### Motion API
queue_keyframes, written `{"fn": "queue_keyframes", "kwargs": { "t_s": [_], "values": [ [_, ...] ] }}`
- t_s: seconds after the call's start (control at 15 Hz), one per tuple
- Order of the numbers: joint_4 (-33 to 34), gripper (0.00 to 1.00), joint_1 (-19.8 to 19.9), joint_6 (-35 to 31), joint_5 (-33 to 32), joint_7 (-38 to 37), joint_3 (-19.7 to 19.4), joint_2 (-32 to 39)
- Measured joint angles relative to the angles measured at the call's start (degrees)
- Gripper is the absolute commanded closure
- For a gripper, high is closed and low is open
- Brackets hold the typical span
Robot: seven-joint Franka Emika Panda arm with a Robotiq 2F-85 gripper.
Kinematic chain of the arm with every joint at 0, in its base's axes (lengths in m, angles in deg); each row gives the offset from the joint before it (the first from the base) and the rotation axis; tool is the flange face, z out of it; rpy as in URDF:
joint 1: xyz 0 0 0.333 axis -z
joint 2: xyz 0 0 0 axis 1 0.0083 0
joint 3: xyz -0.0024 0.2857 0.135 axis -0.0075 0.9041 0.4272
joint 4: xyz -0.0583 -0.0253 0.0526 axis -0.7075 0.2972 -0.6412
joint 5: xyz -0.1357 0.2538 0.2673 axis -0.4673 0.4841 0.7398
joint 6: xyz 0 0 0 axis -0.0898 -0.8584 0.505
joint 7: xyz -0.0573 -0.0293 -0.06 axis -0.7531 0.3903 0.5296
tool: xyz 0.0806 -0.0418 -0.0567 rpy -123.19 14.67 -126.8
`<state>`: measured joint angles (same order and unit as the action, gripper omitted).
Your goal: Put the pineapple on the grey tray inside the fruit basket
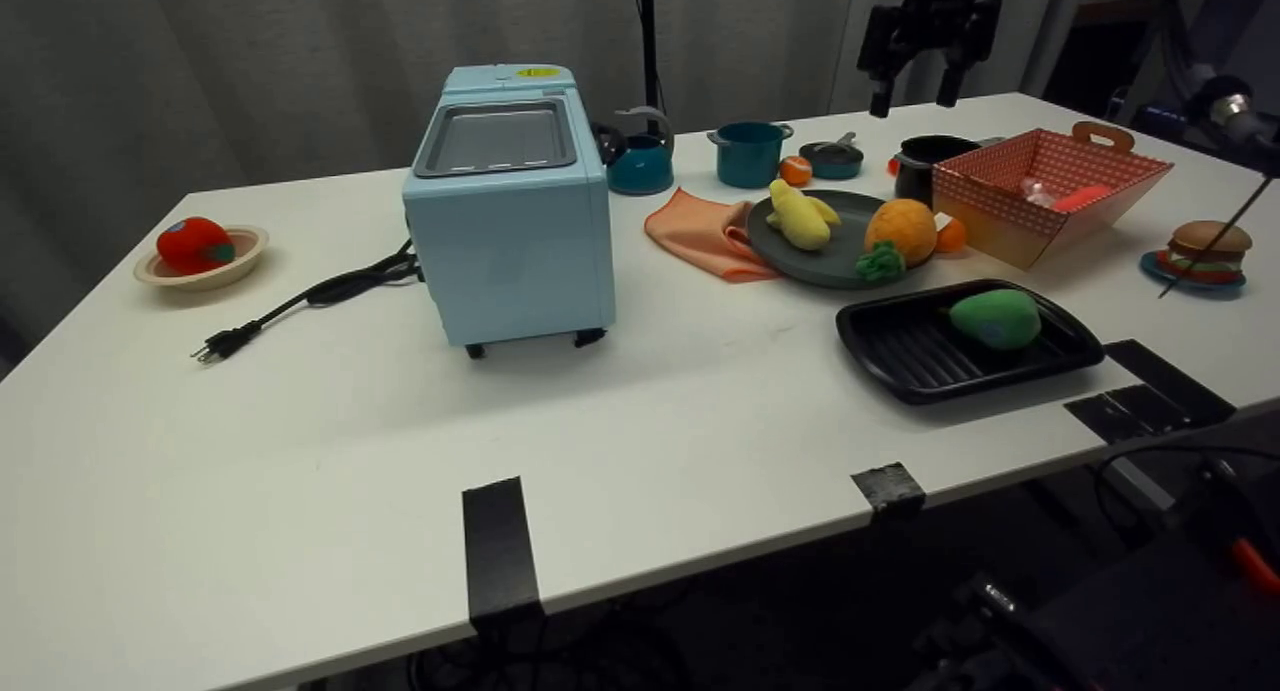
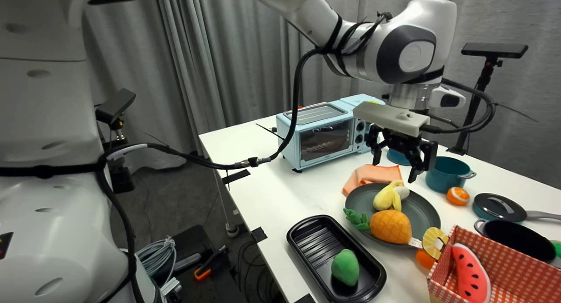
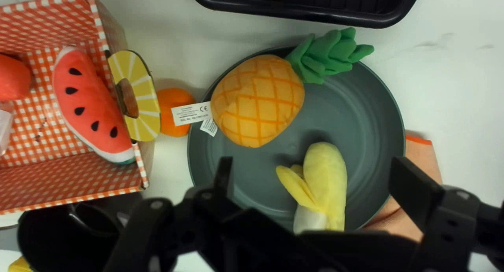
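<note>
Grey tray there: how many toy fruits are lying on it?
2 on the grey tray: the pineapple, toward the black pan and partly over the rim, and the banana, nearer the orange cloth. None appear hidden.

The white surface [image 1: 300,451] carries the grey tray [image 3: 368,118], with an orange cloth [image 1: 692,237] at its rim; an orange fruit [image 3: 175,97] lies between tray and checked fruit basket [image 1: 988,221]; a black tray [image 1: 910,351] lies near both. Elsewhere sit a light-blue toaster oven [image 1: 515,256], a power cord [image 1: 345,287], a teal pot [image 1: 747,161] and a beige bowl [image 1: 190,281]; black tape [image 1: 502,551] folds over the surface's edge.
</note>
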<state>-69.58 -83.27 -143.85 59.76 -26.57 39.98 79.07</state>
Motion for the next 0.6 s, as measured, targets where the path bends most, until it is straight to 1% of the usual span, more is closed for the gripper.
{"fn": "queue_keyframes", "kwargs": {
  "t_s": [0.27,0.6],
  "values": [
    [4.11,0.00,0.00,-0.43,-0.02,0.01,1.23,7.65],
    [7.06,0.00,-0.02,-0.44,-2.19,-0.02,1.68,14.33]
  ]
}}
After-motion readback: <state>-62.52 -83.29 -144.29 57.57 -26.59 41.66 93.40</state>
